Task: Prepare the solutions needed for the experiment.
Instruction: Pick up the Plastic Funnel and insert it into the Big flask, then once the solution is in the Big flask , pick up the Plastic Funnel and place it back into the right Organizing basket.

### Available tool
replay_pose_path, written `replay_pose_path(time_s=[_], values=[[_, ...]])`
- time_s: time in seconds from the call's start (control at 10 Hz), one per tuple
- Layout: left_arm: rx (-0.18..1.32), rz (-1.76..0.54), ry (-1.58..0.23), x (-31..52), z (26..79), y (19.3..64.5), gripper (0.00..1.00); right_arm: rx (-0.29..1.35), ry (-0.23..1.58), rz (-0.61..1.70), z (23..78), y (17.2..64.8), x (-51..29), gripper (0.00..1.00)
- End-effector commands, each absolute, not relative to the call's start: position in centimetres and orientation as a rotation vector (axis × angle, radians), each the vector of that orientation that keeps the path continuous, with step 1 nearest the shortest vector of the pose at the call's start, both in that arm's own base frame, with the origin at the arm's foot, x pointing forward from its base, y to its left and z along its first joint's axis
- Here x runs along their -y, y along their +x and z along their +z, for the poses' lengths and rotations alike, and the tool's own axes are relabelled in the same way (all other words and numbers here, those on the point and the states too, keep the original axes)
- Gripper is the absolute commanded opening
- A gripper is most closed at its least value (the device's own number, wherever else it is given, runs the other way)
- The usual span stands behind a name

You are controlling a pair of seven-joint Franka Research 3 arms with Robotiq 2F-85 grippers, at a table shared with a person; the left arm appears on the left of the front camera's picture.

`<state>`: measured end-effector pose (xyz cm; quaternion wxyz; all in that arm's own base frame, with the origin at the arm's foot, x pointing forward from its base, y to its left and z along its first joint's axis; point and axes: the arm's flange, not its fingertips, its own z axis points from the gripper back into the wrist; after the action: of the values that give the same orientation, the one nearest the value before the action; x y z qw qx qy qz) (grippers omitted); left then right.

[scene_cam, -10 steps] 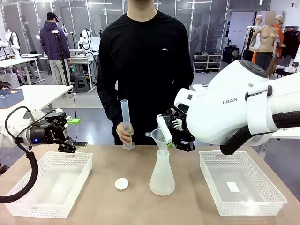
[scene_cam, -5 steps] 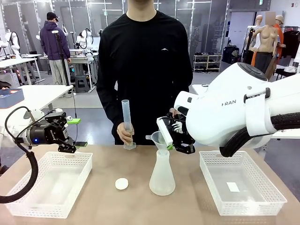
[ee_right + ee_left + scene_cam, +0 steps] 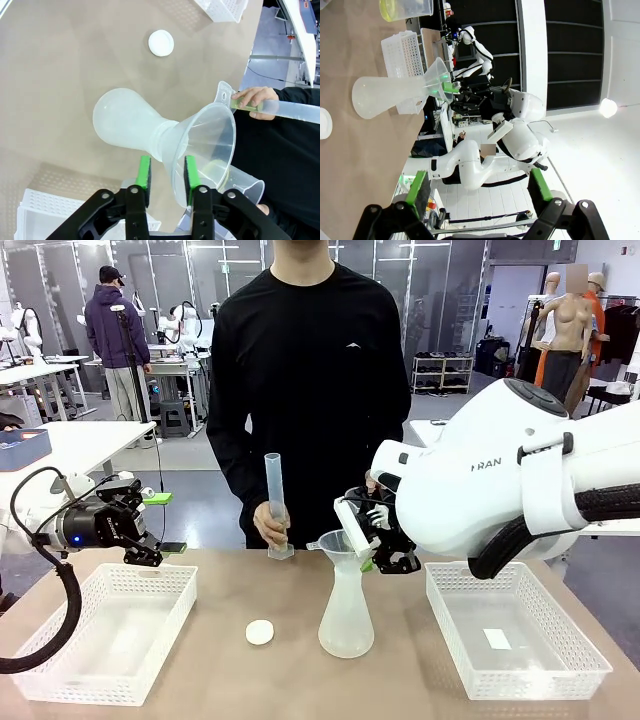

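A translucent conical flask [image 3: 346, 615] stands mid-table with a clear funnel [image 3: 338, 541] seated in its neck. My right gripper [image 3: 366, 543] sits at the funnel's right side. In the right wrist view its jaws [image 3: 167, 172] stand apart, the funnel's [image 3: 205, 142] lower wall between the green pads [image 3: 145, 173] without being squeezed. The person's hand [image 3: 268, 529] holds an upright measuring cylinder [image 3: 273, 490]; pale yellow-green solution [image 3: 239, 104] shows at its base. More solution lies in a beaker [image 3: 405, 7]. My left gripper [image 3: 165, 523] hovers open above the left basket, nothing between its fingers [image 3: 417, 187].
A small white round cap [image 3: 260, 632] lies left of the flask [image 3: 131, 127]. White mesh baskets stand at the left [image 3: 60, 680] and right [image 3: 560, 675] of the table. The beaker [image 3: 245, 189] is in the person's other hand. People and other tables are far behind.
My right gripper stayed at the funnel in the flask's neck and its jaws have parted from the rim. The person's cylinder shifted slightly right. The left arm stayed still.
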<state>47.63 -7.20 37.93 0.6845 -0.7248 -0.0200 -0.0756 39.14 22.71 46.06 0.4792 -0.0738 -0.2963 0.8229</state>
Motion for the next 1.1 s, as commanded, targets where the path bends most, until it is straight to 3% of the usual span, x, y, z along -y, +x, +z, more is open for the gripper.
replay_pose_path(time_s=[0.0, 0.3, 0.4, 1.0], values=[[0.045, -0.163, -1.632, 7.25, 38.14, 47.55, 1.0, 0.748, -0.169, 2.03, 45.43, 39.17, -22.53, 0.62], [0.045, -0.163, -1.632, 7.25, 38.14, 47.55, 1.0, 0.743, -0.186, 2.028, 45.72, 39.0, -22.3, 0.89], [0.045, -0.163, -1.632, 7.25, 38.14, 47.55, 1.0, 0.669, -0.145, 2.05, 46.03, 39.16, -22.2, 1.0], [0.045, -0.163, -1.632, 7.25, 38.14, 47.55, 1.0, 0.724, -0.181, 2.01, 46.08, 39.11, -22.71, 1.0]])
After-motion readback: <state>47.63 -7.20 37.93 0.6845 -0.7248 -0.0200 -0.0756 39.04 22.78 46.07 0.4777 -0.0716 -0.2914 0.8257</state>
